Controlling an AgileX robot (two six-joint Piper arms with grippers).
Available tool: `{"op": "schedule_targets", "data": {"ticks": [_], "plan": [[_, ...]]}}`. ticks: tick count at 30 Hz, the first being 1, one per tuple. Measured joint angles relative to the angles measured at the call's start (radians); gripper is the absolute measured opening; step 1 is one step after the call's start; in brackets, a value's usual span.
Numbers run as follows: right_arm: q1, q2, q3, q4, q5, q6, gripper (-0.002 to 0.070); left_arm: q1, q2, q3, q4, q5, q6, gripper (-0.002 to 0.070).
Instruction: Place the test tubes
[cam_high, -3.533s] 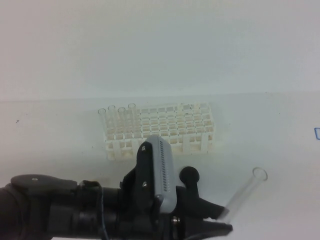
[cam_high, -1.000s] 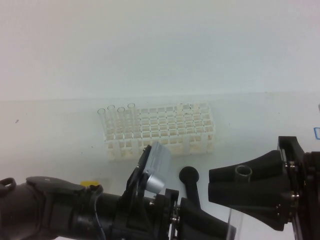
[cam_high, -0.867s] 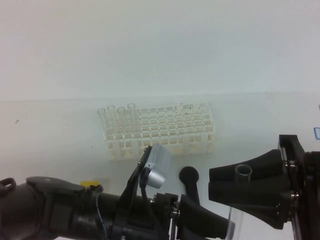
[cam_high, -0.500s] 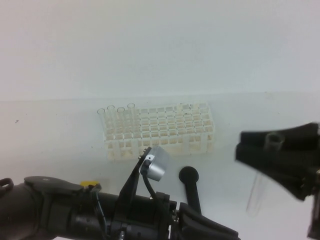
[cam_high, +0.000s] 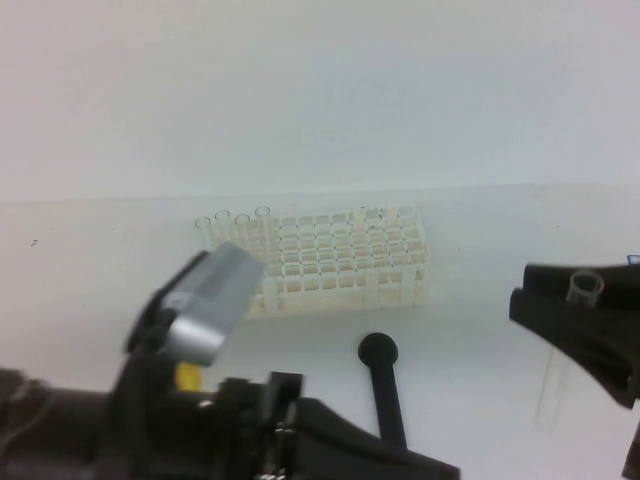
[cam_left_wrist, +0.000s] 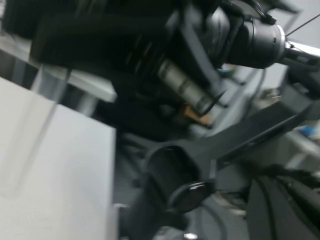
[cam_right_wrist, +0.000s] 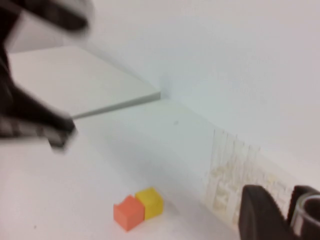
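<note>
A white table runs back to a plain white wall. The dark left arm fills the near edge. The left gripper sits low at its end, and I cannot tell whether it is parted or closed. The right gripper hangs over the table's right side, pinched narrow on one clear test tube held upright, rim above the jaws. The white rack sits beyond and to the left of that gripper, well apart from it. It holds four more tubes at its far left corner; fainter rims further along are too dim to count. Far left of the right gripper, beside the left arm, one orange cube and one yellow cube touch.
</note>
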Motion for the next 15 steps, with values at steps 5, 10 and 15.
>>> {"op": "schedule_targets", "data": {"ticks": [5,10,15], "plan": [[0.0,0.0,0.053,-0.004,-0.004,0.0,0.0115,0.0,-0.24,0.0,0.162,-0.187,-0.182,-0.0001],[0.0,0.0,0.074,-0.008,-0.006,0.0,0.0115,0.0,-0.467,0.0,0.359,-0.315,-0.419,-0.0001],[0.0,0.0,0.076,-0.008,-0.006,-0.002,0.0115,0.0,-0.672,0.002,0.602,-0.354,-0.717,-0.0001]]}}
